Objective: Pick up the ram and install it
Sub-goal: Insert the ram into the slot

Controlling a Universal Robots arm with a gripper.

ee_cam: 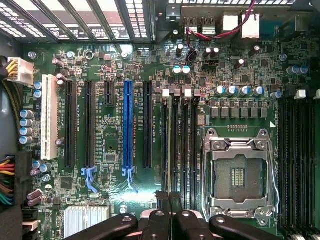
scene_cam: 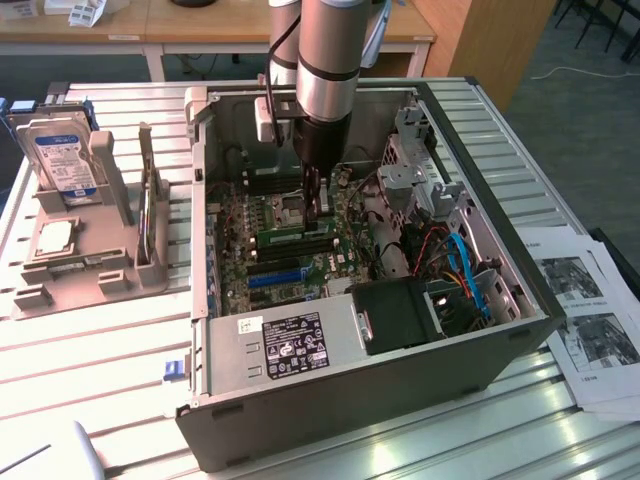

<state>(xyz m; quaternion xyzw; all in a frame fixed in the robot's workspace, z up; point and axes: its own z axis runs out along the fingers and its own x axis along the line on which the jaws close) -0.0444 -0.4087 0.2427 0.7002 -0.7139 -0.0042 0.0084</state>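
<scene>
Green and thin, the ram [scene_cam: 280,238] stands on edge in a black memory slot of the motherboard [scene_cam: 330,265]. It sits near the middle of the exterior view, inside the open grey computer case [scene_cam: 380,390]. The arm's gripper [scene_cam: 318,218] reaches straight down into the case. Its fingers are clenched on the ram's top edge, toward the end of the stick on the exterior view's right. In the wrist view that slot lies between the blue slot [ee_cam: 128,125] and the silver processor socket [ee_cam: 237,175].

Slatted metal tabletop [scene_cam: 100,370] bears 1 open computer case [scene_cam: 330,390], 1 grey rack [scene_cam: 75,270] beside it, printed sheets [scene_cam: 590,330] on the other side
</scene>
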